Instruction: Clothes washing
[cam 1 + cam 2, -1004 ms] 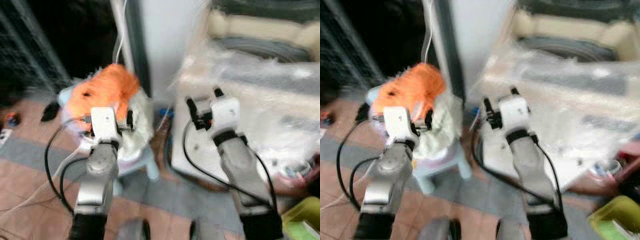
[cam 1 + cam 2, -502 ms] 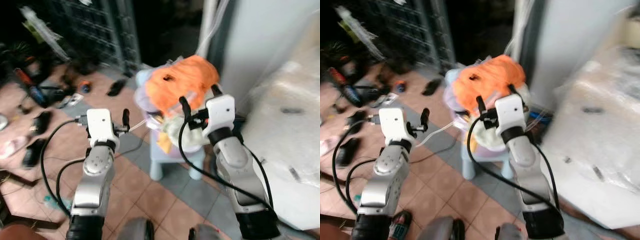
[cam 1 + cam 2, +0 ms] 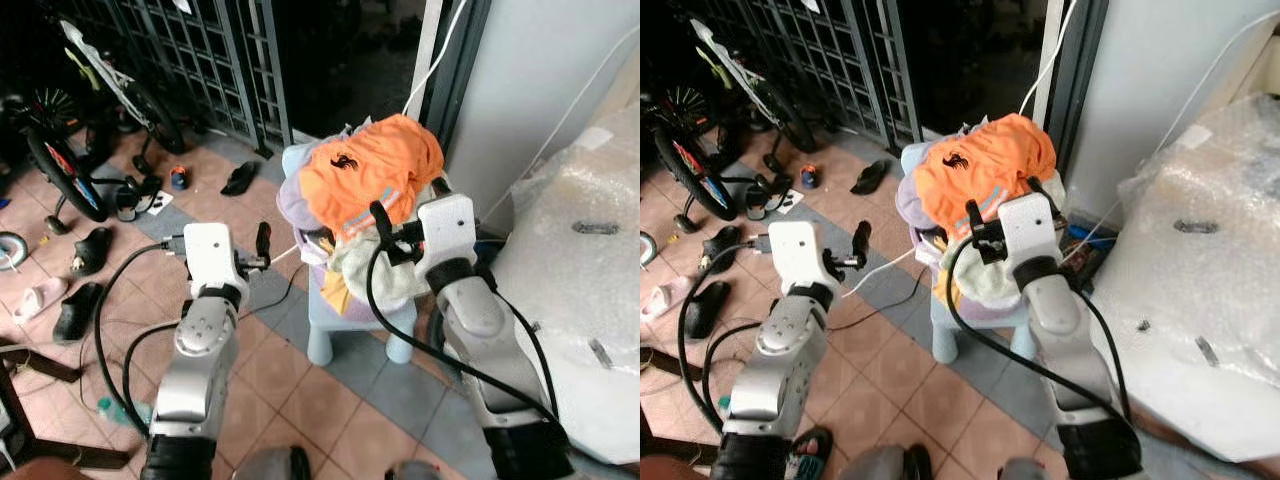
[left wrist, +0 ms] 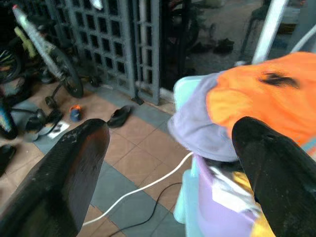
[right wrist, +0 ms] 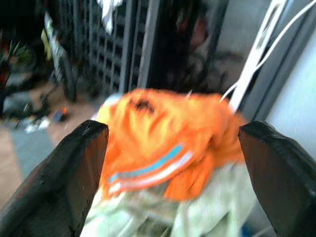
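step: approaching heaped orange shirt [image 3: 372,175] on pale blue plastic stool [image 3: 322,330]
right end effector [image 3: 410,215]: fingers apart, empty, facing heap
left end effector [image 3: 262,240]: fingers apart, empty
next: reaching in, clamping shirt

Both silver arms are raised forward, forearms angled upward, with black cables looping from each wrist. The left gripper [image 4: 168,168] is held out in front with its two black fingers [image 4: 64,182] spread wide apart. The right gripper [image 5: 173,173] is likewise spread, fingers [image 5: 279,168] wide apart, gripping nothing.
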{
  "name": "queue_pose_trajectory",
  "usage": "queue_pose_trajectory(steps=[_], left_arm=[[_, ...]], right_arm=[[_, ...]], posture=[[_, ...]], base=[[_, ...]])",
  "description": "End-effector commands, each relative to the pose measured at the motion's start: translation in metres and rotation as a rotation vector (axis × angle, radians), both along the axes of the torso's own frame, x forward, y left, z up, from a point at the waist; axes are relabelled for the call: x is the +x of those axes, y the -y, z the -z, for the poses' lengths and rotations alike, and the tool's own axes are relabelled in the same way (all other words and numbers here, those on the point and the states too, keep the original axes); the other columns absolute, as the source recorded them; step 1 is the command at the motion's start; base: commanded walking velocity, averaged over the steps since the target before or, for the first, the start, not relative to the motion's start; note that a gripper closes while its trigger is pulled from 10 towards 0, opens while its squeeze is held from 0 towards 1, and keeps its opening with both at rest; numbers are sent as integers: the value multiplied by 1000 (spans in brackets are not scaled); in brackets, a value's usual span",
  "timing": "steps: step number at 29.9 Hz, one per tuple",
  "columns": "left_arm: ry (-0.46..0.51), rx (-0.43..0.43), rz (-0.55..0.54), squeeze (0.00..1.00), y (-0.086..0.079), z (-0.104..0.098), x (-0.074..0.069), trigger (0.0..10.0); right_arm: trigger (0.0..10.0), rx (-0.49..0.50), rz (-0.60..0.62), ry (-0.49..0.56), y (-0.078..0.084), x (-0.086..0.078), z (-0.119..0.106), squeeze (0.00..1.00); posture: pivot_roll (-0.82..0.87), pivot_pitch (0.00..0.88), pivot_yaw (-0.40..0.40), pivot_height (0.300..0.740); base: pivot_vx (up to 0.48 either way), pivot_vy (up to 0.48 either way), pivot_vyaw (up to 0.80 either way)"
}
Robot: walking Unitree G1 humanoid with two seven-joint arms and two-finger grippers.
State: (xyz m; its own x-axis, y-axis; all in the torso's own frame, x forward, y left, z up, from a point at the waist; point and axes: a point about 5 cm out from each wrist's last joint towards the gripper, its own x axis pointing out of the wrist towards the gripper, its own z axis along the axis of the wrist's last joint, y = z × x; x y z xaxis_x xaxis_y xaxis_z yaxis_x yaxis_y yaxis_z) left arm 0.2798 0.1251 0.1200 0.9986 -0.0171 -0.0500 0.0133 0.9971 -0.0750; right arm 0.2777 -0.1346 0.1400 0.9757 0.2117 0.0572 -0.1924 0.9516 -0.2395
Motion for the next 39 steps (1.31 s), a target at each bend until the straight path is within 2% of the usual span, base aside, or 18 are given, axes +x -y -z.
queue_pose_trajectory(steps=[1,10,12,14,18,21,23,24,25,29,30,31,32,34,35,37,38,39], left_arm=[[-7,1,-12,0,-5,2,-3,10000],[-12,6,-1,0,-4,2,-4,10000],[-11,5,0,0,-3,2,-4,10000],[-22,4,-4,0,-3,3,-4,10000],[-34,25,-20,0,-5,5,-6,10000],[-51,38,-11,0,-10,7,-11,10000],[-54,43,-9,0,-11,7,-13,10000],[-56,48,-10,0,-13,7,-14,10000],[-58,57,-14,0,-16,7,-16,10000],[-76,67,-27,0,-20,9,-24,10000],[-76,67,-27,0,-20,9,-24,10000],[-79,68,-31,0,-20,10,-24,10000],[-79,69,-35,0,-21,9,-25,10000],[-78,70,-39,0,-21,9,-25,10000],[-78,72,-41,0,-22,8,-25,10000],[-79,74,-41,0,-23,8,-25,10000],[-81,77,-39,0,-23,7,-26,10000],[-83,79,-38,0,-24,7,-26,10000]], right_arm=[[10000,27,-7,-69,2,-5,13,0],[10000,-61,20,-76,10,-7,20,0],[10000,-40,-7,-89,10,-8,21,0],[10000,57,19,-136,14,-9,25,0],[10000,85,47,-165,18,-9,28,0],[10000,47,-71,-260,18,-10,38,0],[10000,36,-93,-277,20,-8,40,0],[10000,23,-104,-283,20,-5,41,0],[10000,3,-87,-270,24,9,39,0],[10000,-44,-4,-265,29,32,42,0],[10000,-44,-4,-265,29,32,42,0],[8118,-35,12,-259,28,37,42,0],[2235,-10,27,-255,26,41,40,0],[2235,10,36,-254,24,44,40,0],[0,52,65,-249,18,51,38,0],[0,87,73,-248,11,55,35,0],[2431,107,63,-249,7,55,34,0],[3843,111,53,-250,2,55,33,0]], posture=[[-51,95,100,740],[-49,97,104,740],[-48,96,104,740],[-50,98,104,740],[-44,101,108,740],[-23,112,111,740],[-14,113,108,740],[-10,114,106,740],[6,121,98,740],[33,119,90,740],[33,119,90,740],[33,119,90,740],[45,120,89,740],[45,120,89,740],[49,121,91,740],[57,122,98,740],[58,121,101,740],[57,121,102,740]], base=[[428,0,0],[422,0,0],[416,0,0],[364,0,0],[83,0,0],[0,0,0],[0,0,0],[0,0,0],[0,0,0],[0,0,0],[0,0,0],[0,0,0],[0,0,0],[0,0,0],[0,0,0],[0,0,0],[0,0,0],[0,0,0]])
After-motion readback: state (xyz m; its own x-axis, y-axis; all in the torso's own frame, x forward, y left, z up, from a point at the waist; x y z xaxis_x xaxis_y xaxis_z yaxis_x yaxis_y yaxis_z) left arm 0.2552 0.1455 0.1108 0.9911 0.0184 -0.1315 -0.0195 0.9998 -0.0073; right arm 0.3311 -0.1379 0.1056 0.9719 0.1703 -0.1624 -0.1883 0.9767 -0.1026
